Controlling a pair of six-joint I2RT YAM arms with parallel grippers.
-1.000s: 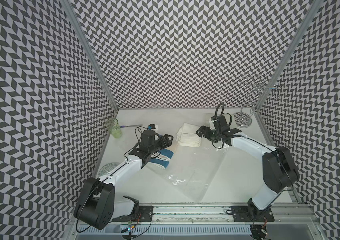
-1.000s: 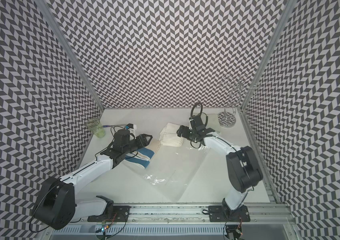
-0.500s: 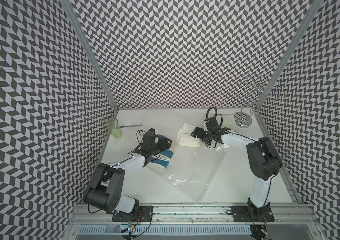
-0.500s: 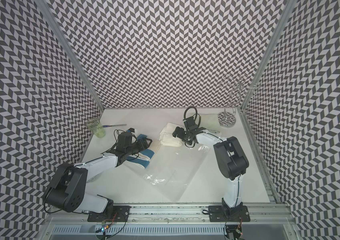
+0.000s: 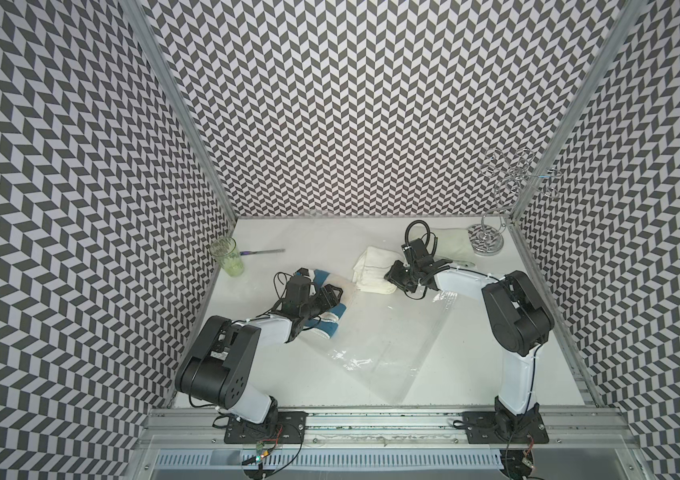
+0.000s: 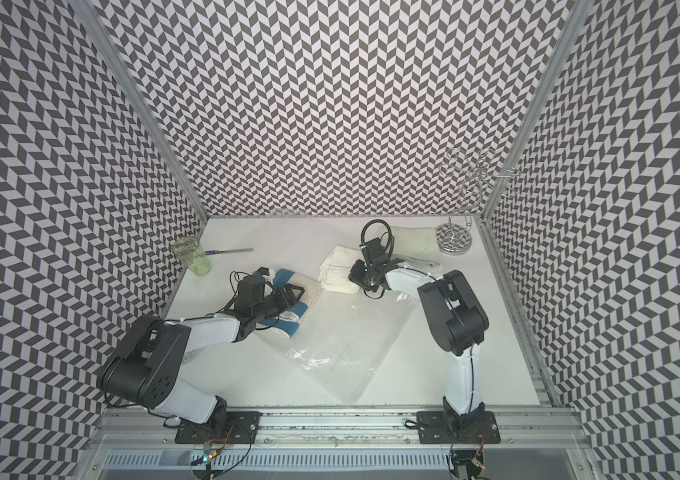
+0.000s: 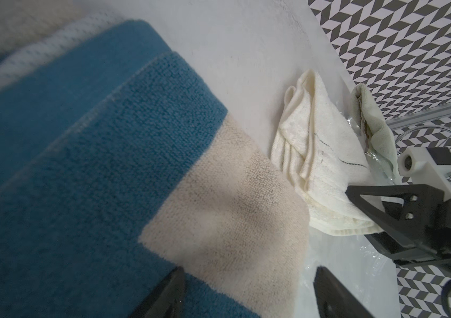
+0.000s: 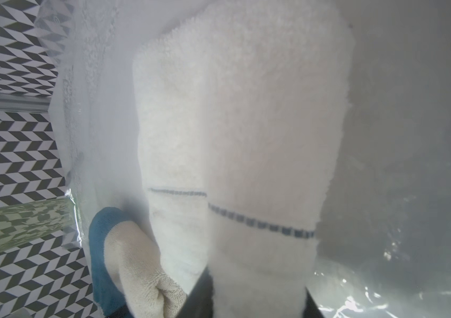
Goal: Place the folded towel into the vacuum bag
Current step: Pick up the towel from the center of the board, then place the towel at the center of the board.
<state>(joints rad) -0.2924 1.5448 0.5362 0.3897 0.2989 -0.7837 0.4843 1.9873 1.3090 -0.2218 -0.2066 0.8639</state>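
None of the towels looks inside the vacuum bag (image 5: 392, 332) yet. The right hand (image 5: 393, 277) pinches the white towel (image 5: 371, 268); the left hand (image 5: 332, 293) gapes empty over the blue towel (image 7: 81, 165)

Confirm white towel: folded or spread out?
Folded: the white towel shows stacked layers in the left wrist view and sits as a compact block in both top views.

B/w chevron walls (image 5: 350, 104), white tabletop (image 5: 321, 241)
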